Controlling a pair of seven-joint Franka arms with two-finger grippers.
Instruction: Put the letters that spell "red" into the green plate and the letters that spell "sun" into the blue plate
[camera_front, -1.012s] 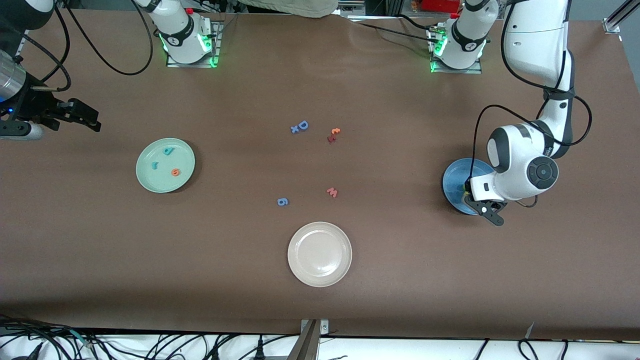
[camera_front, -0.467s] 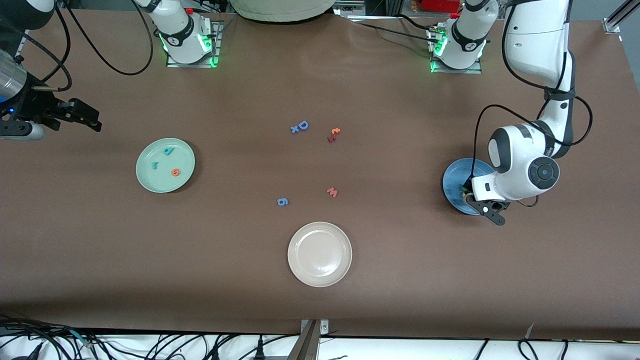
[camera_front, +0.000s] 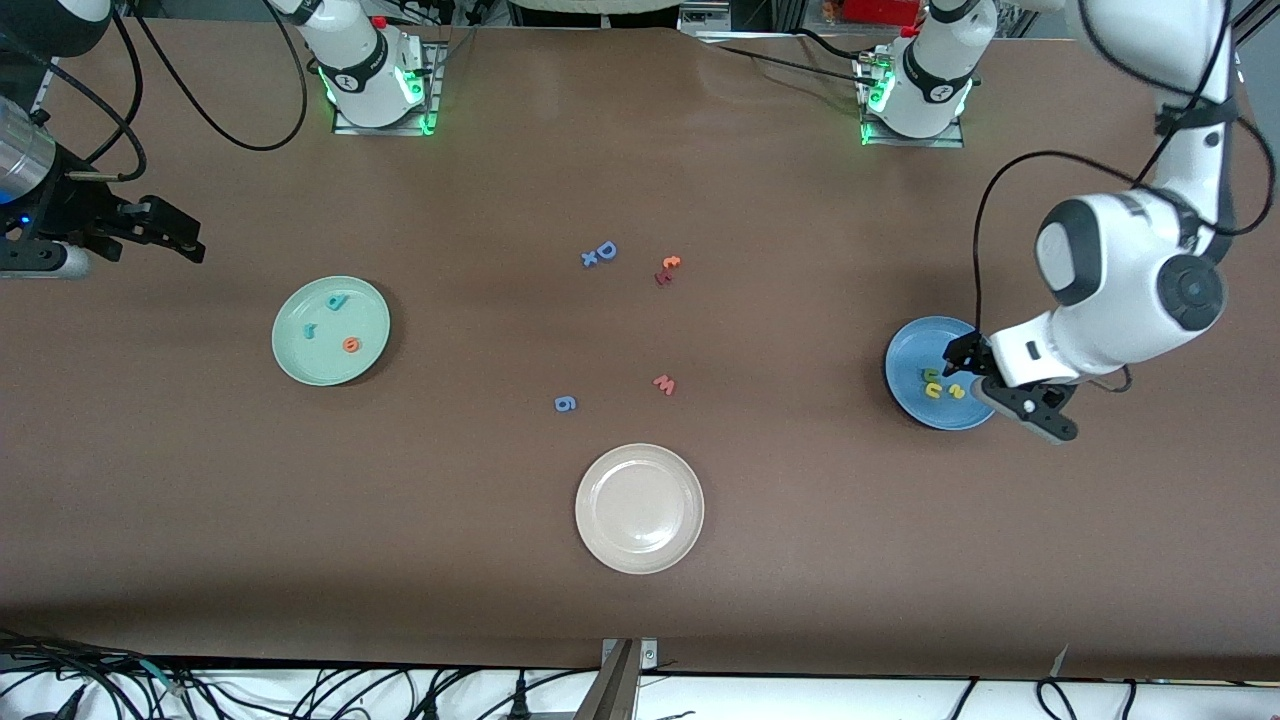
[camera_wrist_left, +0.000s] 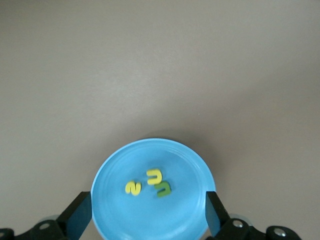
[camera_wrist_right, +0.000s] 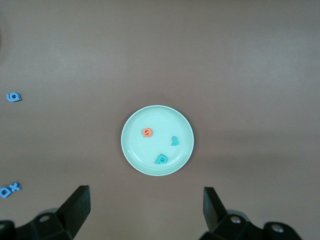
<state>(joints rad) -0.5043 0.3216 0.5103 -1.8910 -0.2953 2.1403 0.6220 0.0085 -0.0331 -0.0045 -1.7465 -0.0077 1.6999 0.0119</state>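
Both words looked sorted: teal r, orange e, d (camera_front: 336, 301) sat in green plate (camera_front: 372, 356); s, u, n (camera_wrist_left: 163, 189) in blue plate (camera_wrist_left: 112, 175). Left gripper (camera_front: 1008, 384) hung over it, fingers wide, empty. Right gripper (camera_front: 150, 232) waited near right arm's table end, fingers wide; d/p ambiguous tbh. Next, in my view: retract, done.

1. The brown table (camera_front: 760, 560) has a matt, cloth-like cover with a soft, even look and no glare.
2. The round pale mint-green plate (camera_front: 296, 368) looks like smooth plastic with a faint sheen along its rim.
3. The round medium-blue plate (camera_wrist_left: 116, 210) is smooth and slightly glossy.
4. The round beige-white plate (camera_front: 600, 540) has a smooth surface with a dull shine.
5. The small yellow and green letters (camera_wrist_left: 150, 182) in the blue plate look like matt foam.
6. The teal and orange letters (camera_wrist_right: 161, 146) in the green plate have the same matt look.
7. The arms' white shells (camera_front: 1110, 270) are glossy hard plastic.
8. The black end effector fingers (camera_wrist_left: 77, 217) look like matt plastic.
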